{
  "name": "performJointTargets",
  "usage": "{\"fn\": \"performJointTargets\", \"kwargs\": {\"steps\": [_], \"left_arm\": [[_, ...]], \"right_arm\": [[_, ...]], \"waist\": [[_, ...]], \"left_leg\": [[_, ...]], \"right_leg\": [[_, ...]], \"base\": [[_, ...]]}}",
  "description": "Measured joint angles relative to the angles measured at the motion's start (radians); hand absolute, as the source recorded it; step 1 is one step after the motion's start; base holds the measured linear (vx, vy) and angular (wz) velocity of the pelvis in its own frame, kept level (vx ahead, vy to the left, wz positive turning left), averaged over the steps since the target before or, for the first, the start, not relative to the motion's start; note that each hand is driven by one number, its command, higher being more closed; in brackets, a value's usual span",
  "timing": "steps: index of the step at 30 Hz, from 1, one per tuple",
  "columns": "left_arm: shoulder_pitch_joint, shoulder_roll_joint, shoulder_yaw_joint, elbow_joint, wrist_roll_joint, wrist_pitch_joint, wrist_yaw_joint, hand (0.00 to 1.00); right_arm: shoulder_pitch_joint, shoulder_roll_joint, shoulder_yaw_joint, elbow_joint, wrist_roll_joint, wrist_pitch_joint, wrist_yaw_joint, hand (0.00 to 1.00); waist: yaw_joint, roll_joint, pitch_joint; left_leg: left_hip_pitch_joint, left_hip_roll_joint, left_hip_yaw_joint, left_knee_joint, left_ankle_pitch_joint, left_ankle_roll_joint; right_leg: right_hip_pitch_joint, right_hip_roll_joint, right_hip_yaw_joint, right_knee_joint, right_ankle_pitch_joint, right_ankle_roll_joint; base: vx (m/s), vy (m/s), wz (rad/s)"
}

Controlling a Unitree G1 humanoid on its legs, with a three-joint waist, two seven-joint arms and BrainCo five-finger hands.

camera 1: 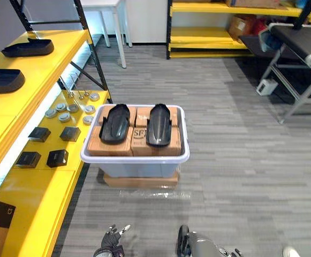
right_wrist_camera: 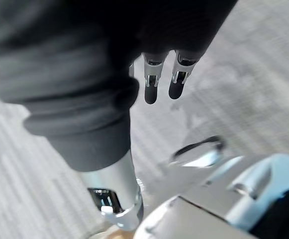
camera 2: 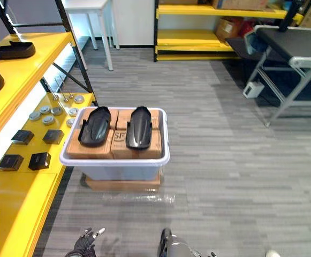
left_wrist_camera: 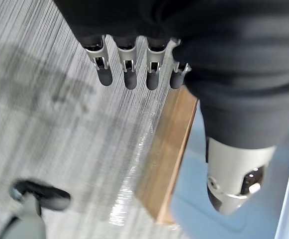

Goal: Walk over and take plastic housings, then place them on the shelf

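Housings first: we see two black plastic ones lying side by side on brown cardboard boxes (camera 1: 110, 145) packed in a white tub (camera 1: 134, 157). We'll call them left housing (camera 1: 115, 123) & right housing (camera 1: 159, 124); they lie near each other, not touching, long axes pointing away from the robot. The tub sits on a flat carton (camera 1: 140, 181) on the grey floor (camera 1: 241, 160), just beside the yellow shelf (camera 1: 43, 69) on the robot's left.

On the shelf's upper level we see a far shelf housing (camera 1: 28, 47) and a near shelf housing (camera 1: 2, 80), both well apart from the tub. The lower level carries small black boxes (camera 1: 57, 157) & silver round parts (camera 1: 64, 116).

Left hand (camera 1: 111, 243) shows at the bottom edge of the head view. In its wrist view the fingers (left_wrist_camera: 129, 74) are straight, slightly spread, empty, over the floor near the carton's edge. Right hand (right_wrist_camera: 152, 89): fingers straight & relaxed, thumb apart, empty, floor below. Both hands are well apart from the tub's housings.
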Motion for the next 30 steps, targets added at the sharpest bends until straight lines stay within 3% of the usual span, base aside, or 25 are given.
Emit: {"fn": "performJointTargets", "kwargs": {"steps": [1, 2, 3, 4, 5, 6, 7, 8, 9, 12, 17, 23, 26, 30], "left_arm": [[0.021, -0.001, 0.005, 0.006, -0.033, 0.003, 0.003, 0.0], [0.03, 0.0, 0.02, -0.008, -0.041, -0.008, 0.008, 0.0], [0.032, 0.008, 0.04, -0.019, -0.055, -0.01, 0.006, 0.0], [0.036, 0.013, 0.04, -0.024, -0.055, -0.007, 0.006, 0.0], [0.037, 0.011, 0.039, -0.024, -0.055, -0.005, 0.005, 0.0], [0.043, 0.002, 0.039, -0.032, -0.055, -0.005, 0.006, 0.0], [0.046, -0.001, 0.037, -0.039, -0.054, -0.004, 0.008, 0.0], [0.061, -0.018, 0.016, -0.055, -0.054, -0.003, 0.009, 0.0], [0.059, -0.003, -0.017, -0.053, -0.053, -0.003, 0.01, 0.0], [0.057, 0.018, -0.048, -0.074, -0.05, -0.004, 0.007, 0.0], [0.075, 0.05, -0.085, -0.083, -0.004, -0.004, 0.005, 0.0], [0.067, 0.051, -0.15, -0.143, -0.008, -0.015, 0.007, 0.0], [0.034, 0.054, -0.18, -0.182, -0.034, -0.024, 0.016, 0.0], [-0.014, 0.058, -0.224, -0.215, -0.075, -0.04, 0.033, 0.0]], "right_arm": [[0.0, -0.001, 0.024, -0.001, 0.018, -0.001, -0.004, 0.0], [0.002, 0.001, 0.035, -0.001, 0.027, -0.002, -0.007, 0.0], [0.007, 0.003, 0.057, -0.006, 0.028, -0.002, -0.012, 0.0], [0.015, 0.002, 0.096, -0.057, 0.024, -0.002, -0.018, 0.0], [0.016, 0.001, 0.104, -0.073, 0.022, -0.002, -0.019, 0.0], [0.014, 0.004, 0.114, -0.136, 0.014, -0.001, -0.019, 0.0], [0.018, 0.004, 0.128, -0.185, 0.005, -0.001, -0.024, 0.0], [0.042, -0.008, 0.168, -0.305, -0.023, -0.001, -0.033, 0.0], [0.055, -0.004, 0.209, -0.398, -0.072, -0.002, -0.037, 0.0], [0.093, 0.002, 0.233, -0.691, -0.166, -0.011, -0.04, 0.0], [0.045, -0.003, 0.245, -0.873, -0.247, -0.054, -0.043, 0.0], [-0.185, -0.054, 0.221, -0.835, -0.255, -0.058, -0.123, 0.0], [-0.44, -0.123, 0.19, -0.661, -0.269, -0.06, -0.206, 0.0], [-0.712, -0.212, 0.184, -0.452, -0.263, -0.055, -0.287, 0.0]], "waist": [[0.013, 0.0, 0.007], [0.016, -0.004, 0.01], [0.027, -0.017, 0.014], [0.033, -0.019, 0.015], [0.033, -0.02, 0.015], [0.033, -0.018, 0.017], [0.033, -0.013, 0.014], [0.036, 0.023, -0.004], [0.041, 0.003, -0.012], [0.032, -0.051, -0.033], [0.045, -0.062, -0.036], [0.069, -0.056, 0.017], [0.086, -0.045, 0.093], [0.134, -0.01, 0.188]], "left_leg": [[-0.064, 0.059, 0.079, 0.148, -0.061, 0.067], [-0.089, 0.072, 0.107, 0.173, -0.097, 0.094], [-0.122, 0.078, 0.17, 0.127, -0.151, 0.092], [-0.143, 0.066, 0.259, -0.062, -0.194, 0.064], [-0.145, 0.06, 0.275, -0.119, -0.2, 0.055], [-0.143, 0.019, 0.312, -0.375, -0.208, 0.036], [-0.14, -0.015, 0.3, -0.539, -0.192, 0.041], [-0.149, -0.062, 0.243, -0.79, 0.027, 0.048], [-0.147, -0.089, 0.252, -0.801, 0.013, 0.065], [-0.12, -0.173, 0.241, -0.929, 0.042, 0.082], [-0.063, -0.211, 0.222, -1.054, 0.077, 0.08], [-0.135, -0.217, 0.186, -1.102, 0.113, 0.091], [-0.225, -0.228, 0.134, -1.056, 0.117, 0.097], [-0.296, -0.228, 0.092, -1.001, 0.112, 0.105]], "right_leg": [[0.081, 0.018, 0.006, -0.05, -0.003, 0.003], [0.125, 0.019, 0.006, -0.081, -0.001, 0.006], [0.202, 0.009, 0.008, -0.147, 0.008, 0.02], [0.26, -0.02, 0.015, -0.197, 0.017, 0.036], [0.27, -0.025, 0.018, -0.203, 0.019, 0.039], [0.288, -0.046, 0.032, -0.22, 0.025, 0.055], [0.289, -0.05, 0.035, -0.22, 0.023, 0.068], [0.277, -0.032, 0.053, -0.222, 0.016, 0.091], [0.283, -0.056, 0.084, -0.233, 0.003, 0.113], [0.274, -0.111, 0.088, -0.246, 0.007, 0.124], [0.301, -0.123, 0.083, -0.268, 0.028, 0.158], [0.236, -0.113, 0.058, -0.267, 0.043, 0.179], [0.195, -0.115, 0.051, -0.26, 0.046, 0.178], [0.167, -0.113, 0.053, -0.248, 0.051, 0.178]], "base": [[0.66, -0.147, -0.15], [0.53, -0.052, -0.03], [0.49, 0.0, 0.05], [0.46, 0.025, 0.0], [0.41, 0.084, -0.16], [0.3, 0.101, -0.2], [0.36, 0.161, -0.28], [0.35, 0.229, -0.2], [0.36, 0.229, -0.11], [0.34, 0.176, 0.36], [0.16, 0.052, 0.21], [0.05, 0.001, 0.2], [-0.02, 0.01, 0.49], [-0.04, 0.009, 0.28]]}}
